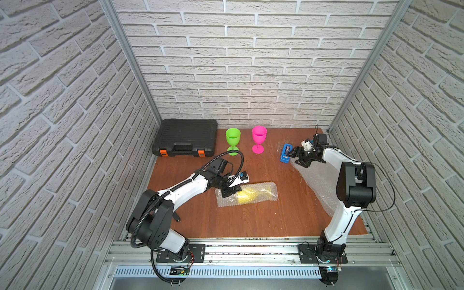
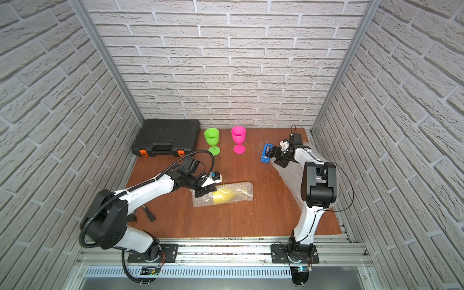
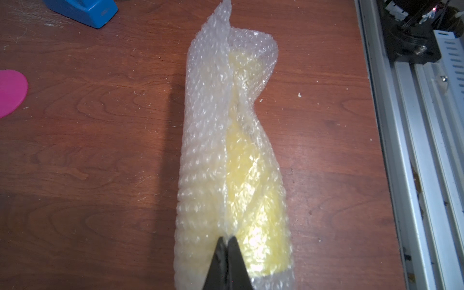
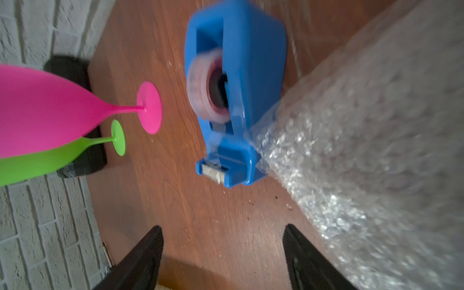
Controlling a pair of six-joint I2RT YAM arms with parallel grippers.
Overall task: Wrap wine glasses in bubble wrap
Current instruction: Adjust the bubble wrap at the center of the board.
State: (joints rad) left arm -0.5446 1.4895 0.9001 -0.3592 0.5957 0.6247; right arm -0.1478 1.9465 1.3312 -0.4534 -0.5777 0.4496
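Sealing step, by judgement: left gripper (image 3: 227, 239) clamps the bubble wrap (image 3: 206, 150) round the yellow glass (image 3: 251, 188); right gripper (image 4: 223, 227), jaws apart, must next draw tape from the far-right tape dispenser.

Both top views look steeply down from the front onto the whole tabletop (image 1: 251, 221). Wrist cameras sit close: left over the wrapped yellow glass (image 3: 251, 175), right facing the tape dispenser (image 4: 258, 62) both show.

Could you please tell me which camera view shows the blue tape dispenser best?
The right wrist view: the tape dispenser is close up, roll and cutter visible, though slightly blurred. Both top views show it small; the left wrist view catches only one corner.
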